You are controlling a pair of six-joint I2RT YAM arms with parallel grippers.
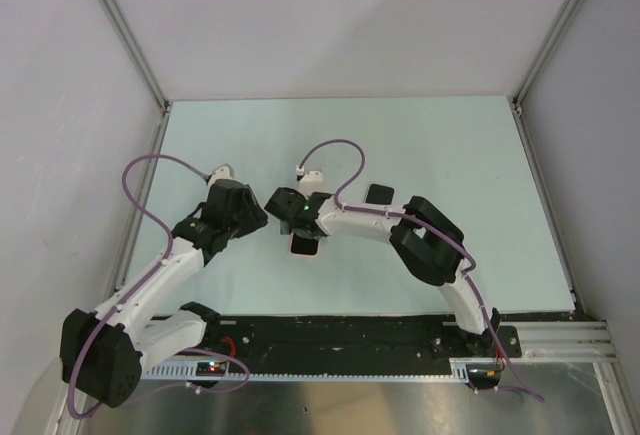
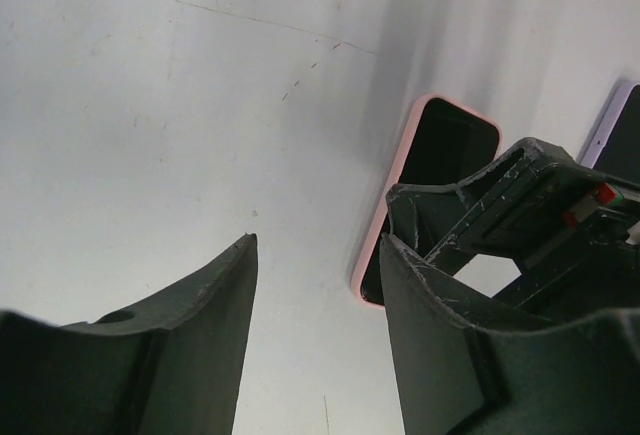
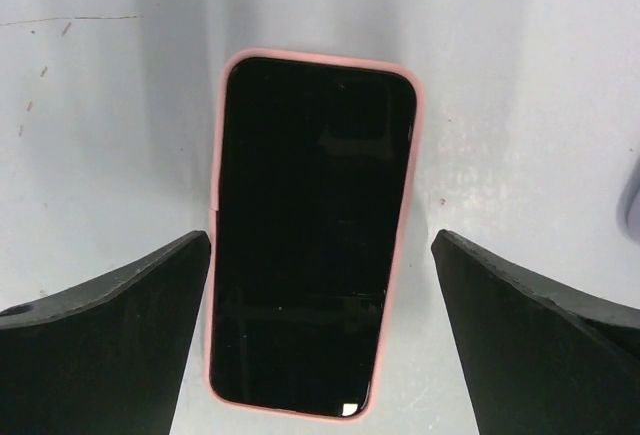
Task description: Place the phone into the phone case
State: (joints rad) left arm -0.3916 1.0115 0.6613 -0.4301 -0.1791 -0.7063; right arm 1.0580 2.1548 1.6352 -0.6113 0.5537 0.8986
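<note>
With your right gripper (image 3: 320, 242) spread wide, left gripper (image 2: 318, 245) partly, both empty, pinch the slick, stiff phone (image 3: 310, 235) across the long sides of its phone case (image 3: 320, 54).

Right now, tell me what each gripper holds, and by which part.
Nothing. Left gripper and right gripper stand open; the phone lies in the case, untouched.

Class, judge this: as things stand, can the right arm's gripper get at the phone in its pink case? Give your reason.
Probably yes: the right gripper is open, with one finger on either side of the phone lying in the phone case, and nothing sits between them.
</note>
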